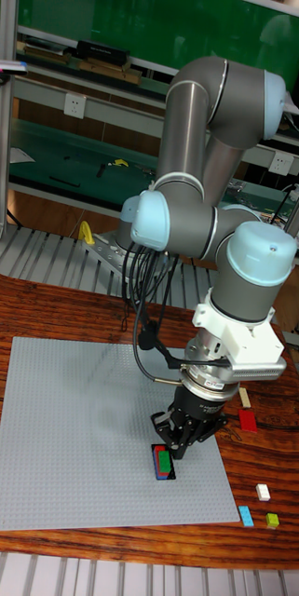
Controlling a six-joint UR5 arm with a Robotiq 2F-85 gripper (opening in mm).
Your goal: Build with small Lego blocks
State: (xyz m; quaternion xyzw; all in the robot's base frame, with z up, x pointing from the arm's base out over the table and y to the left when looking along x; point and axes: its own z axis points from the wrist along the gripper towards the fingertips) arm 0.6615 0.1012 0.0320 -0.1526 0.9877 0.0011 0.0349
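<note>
Wooden tabletop [37, 307], grey baseplate [74, 419]. Jaws [170, 445] low over stacked bricks [164, 462], grip state indeterminate. Risk: off-stud pressing tilts the stack; loose bricks [248, 420] beside them.

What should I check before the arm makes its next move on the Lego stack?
1. Gripper over the stack: ok, its fingers reach down at the small stack on the grey baseplate.
2. Fingers open or shut: cannot tell, the tips are dark and too small to read.
3. Stack seated on baseplate: cannot tell; red, green and blue layers show, their fit does not.
4. Spare bricks at hand: ok, red brick, white brick, blue brick and yellow-green brick lie on the wooden table, right of the baseplate.
5. Cable free of the stack: ok, it loops above it.
</note>
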